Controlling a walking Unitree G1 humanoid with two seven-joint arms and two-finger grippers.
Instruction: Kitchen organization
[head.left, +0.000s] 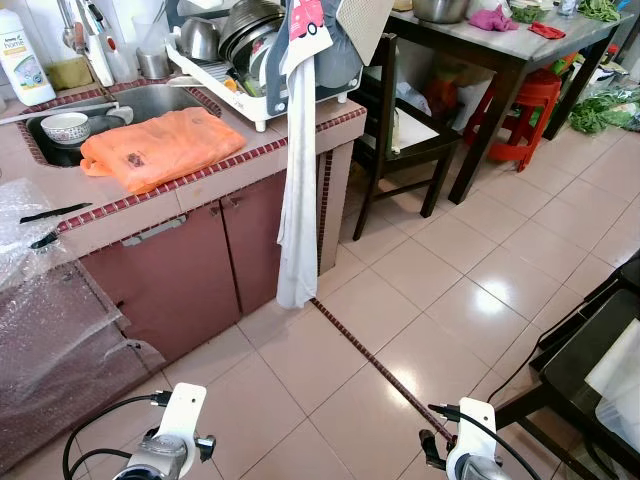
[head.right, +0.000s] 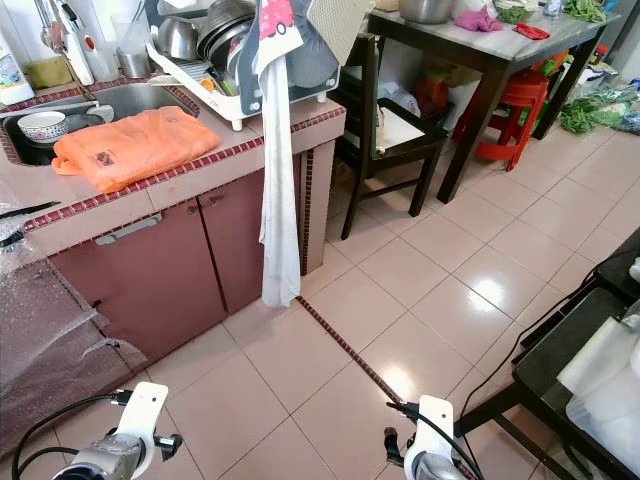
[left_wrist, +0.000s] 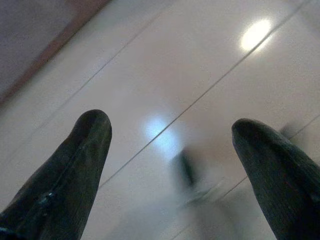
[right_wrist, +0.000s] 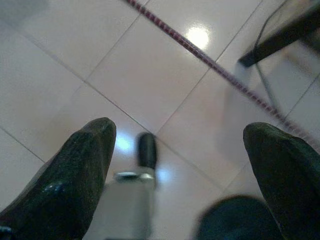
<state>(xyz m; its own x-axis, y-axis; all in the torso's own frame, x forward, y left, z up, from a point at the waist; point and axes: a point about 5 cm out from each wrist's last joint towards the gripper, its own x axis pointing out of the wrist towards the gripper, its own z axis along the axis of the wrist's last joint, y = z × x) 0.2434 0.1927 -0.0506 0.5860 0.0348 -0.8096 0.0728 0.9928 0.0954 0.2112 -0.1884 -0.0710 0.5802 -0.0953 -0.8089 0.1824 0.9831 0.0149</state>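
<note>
A tiled kitchen counter runs along the robot's left, its sink holding a patterned bowl, with a white detergent bottle standing behind. An orange plastic bag lies flat on the counter's front edge, just beside the sink. Farther right, a dish rack stacked with metal pots sits at the counter's end, where a long white cloth hangs down to the floor. Beyond stand a dark chair, a dark table and a red stool. Both arms hang low over the pale floor tiles: the left gripper and the right gripper each hold their fingers spread wide, grasping nothing.
</note>
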